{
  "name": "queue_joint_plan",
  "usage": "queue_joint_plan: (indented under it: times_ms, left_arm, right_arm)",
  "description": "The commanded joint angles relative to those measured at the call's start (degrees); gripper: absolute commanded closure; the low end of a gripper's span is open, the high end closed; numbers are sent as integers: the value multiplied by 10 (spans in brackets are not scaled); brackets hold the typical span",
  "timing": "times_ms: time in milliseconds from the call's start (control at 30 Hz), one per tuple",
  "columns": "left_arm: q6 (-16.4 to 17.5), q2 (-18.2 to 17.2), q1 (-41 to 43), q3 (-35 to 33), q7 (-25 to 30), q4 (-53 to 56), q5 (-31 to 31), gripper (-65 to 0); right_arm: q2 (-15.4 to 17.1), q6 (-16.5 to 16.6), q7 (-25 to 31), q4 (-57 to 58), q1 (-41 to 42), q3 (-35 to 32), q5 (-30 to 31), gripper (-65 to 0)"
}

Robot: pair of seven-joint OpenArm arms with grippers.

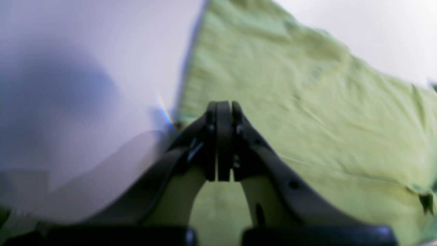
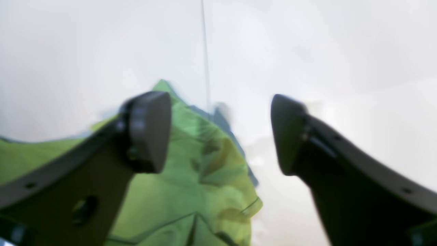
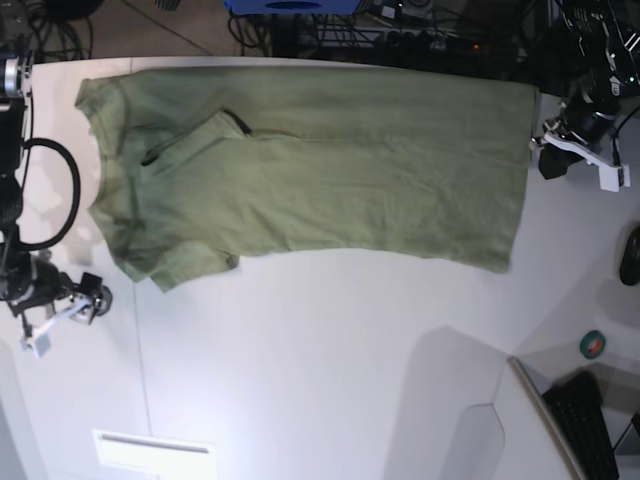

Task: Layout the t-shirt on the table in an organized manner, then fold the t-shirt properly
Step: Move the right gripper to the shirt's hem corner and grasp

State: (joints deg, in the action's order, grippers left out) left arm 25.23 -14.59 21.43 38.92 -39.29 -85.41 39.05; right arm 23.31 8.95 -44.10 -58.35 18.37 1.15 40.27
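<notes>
A: Where is the shirt (image 3: 320, 170)?
B: It lies spread out flat on the white counter (image 3: 330, 370), near the far edge, collar toward the right arm's side.
A: What about the left pincer (image 1: 223, 112)?
B: Its jaws are pressed tight together with nothing between them, just above the shirt's edge.
A: And the right pincer (image 2: 220, 131)?
B: It is wide open and holds nothing. It is over the counter, beside a sleeve.

One t-shirt (image 3: 320, 170) lies on one table (image 3: 320, 380), with two robot arms and one keyboard (image 3: 590, 425).
</notes>
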Motion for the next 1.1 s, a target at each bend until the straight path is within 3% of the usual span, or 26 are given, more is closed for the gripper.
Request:
queue_joint_plan:
  times_ms: [0,167,367,567,967,1067]
  left_arm:
    - [1,-11,0,13,11,-7,6,0]
    - [2,-29,0,30,11,-8,6,0]
    - [2,-30,3,31,11,-8,6,0]
    - [2,-30,1,31,11,-8,6,0]
    - [2,-30,-1,31,11,-7,6,0]
    - [1,-31,-5,28,11,-7,5,0]
  right_arm:
    - [8,3,15,0,26,-21,7,-459]
    - [-1,1,55,112,103,-147,7,-459]
    - [-38,1,129,278,189,-255,7,-459]
    - [-73,1,146,340,223,-358,7,-459]
    - [-81,0,157,342,206,-372,7,-452]
    - [-82,0,157,342,196,-370,8,-311]
